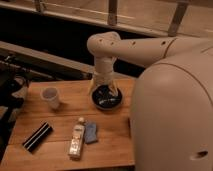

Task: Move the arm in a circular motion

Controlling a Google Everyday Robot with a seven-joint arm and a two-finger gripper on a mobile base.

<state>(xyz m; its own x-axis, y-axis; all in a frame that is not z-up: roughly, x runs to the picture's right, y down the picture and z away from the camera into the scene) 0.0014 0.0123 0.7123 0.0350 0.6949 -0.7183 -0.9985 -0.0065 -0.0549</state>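
Cream-white robot arm (pixel 150 47) of thick rounded segments hangs over the wooden table (pixel 65 117), looking heavy and stiff (nothing to grab, it just sweeps), its gripper (pixel 105 92) above a dark bowl (pixel 106 97).
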